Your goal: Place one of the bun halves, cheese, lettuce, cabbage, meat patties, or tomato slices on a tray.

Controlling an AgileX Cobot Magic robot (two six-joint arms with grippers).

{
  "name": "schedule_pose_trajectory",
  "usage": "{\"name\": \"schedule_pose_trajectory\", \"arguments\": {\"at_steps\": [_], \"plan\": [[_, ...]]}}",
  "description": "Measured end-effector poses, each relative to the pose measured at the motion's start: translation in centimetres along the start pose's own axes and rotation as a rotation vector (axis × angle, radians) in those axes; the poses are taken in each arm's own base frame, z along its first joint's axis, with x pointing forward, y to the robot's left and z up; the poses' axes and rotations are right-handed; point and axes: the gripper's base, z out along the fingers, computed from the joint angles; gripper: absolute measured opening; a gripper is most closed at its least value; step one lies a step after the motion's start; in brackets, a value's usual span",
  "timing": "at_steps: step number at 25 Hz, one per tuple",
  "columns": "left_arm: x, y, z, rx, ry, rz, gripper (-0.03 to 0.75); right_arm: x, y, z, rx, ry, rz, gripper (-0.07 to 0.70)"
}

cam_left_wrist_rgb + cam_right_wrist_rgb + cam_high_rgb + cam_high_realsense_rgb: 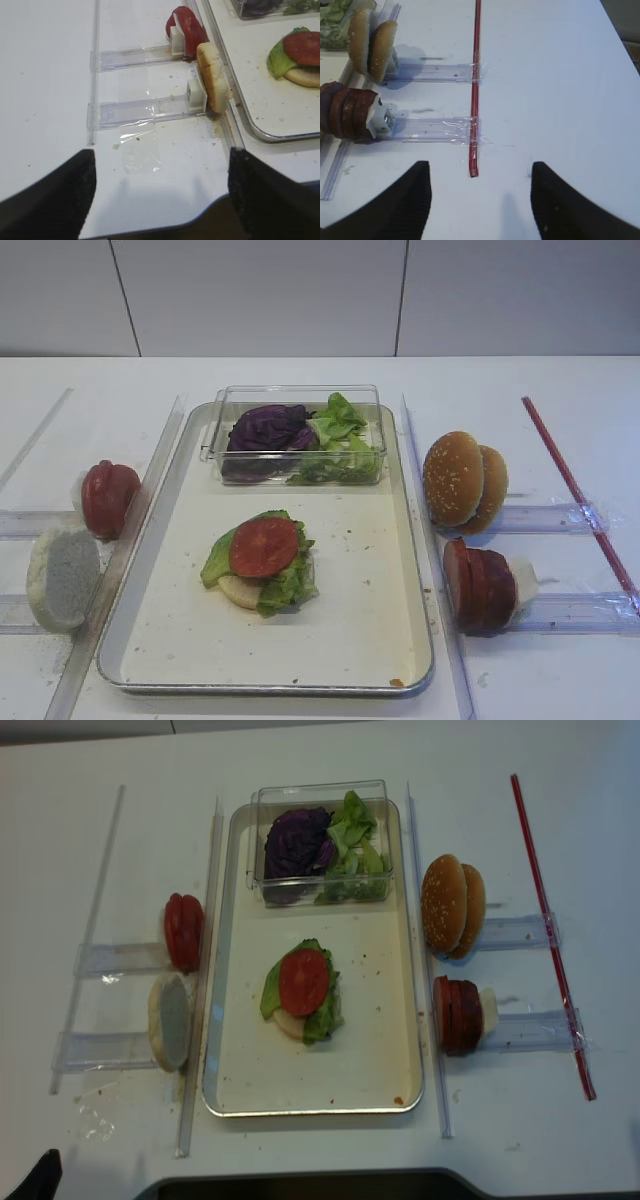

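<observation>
White tabletop carries the large shallow metal tray [411,570], where a pale bun half [240,591], light green lettuce [287,583] and one bright-red tomato slice [264,546] are already stacked (patty and dome look outstanding). Dark maroon meat patties [479,586] wait at three o'clock. Both the left gripper [159,187] and the right gripper [480,192] hover with jaws apart and empty, over bare table.

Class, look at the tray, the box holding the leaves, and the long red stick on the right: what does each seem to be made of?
Tray: likely metal, shiny rounded rim, matte cream floor.
Box: clear plastic, leaves visible through its walls.
Red stick: probably plastic, thin, glossy, taped down.
</observation>
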Motion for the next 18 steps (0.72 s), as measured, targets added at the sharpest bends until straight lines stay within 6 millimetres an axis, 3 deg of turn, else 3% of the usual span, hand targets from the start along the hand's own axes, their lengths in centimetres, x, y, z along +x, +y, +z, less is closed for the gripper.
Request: {"name": "schedule_pose_trajectory", "arguments": {"at_steps": [18], "plan": [[0.0,0.0,0.0,0.0,0.0,0.0,0.502,0.0,0.0,0.0,0.0,0.0,0.0,0.454]]}}
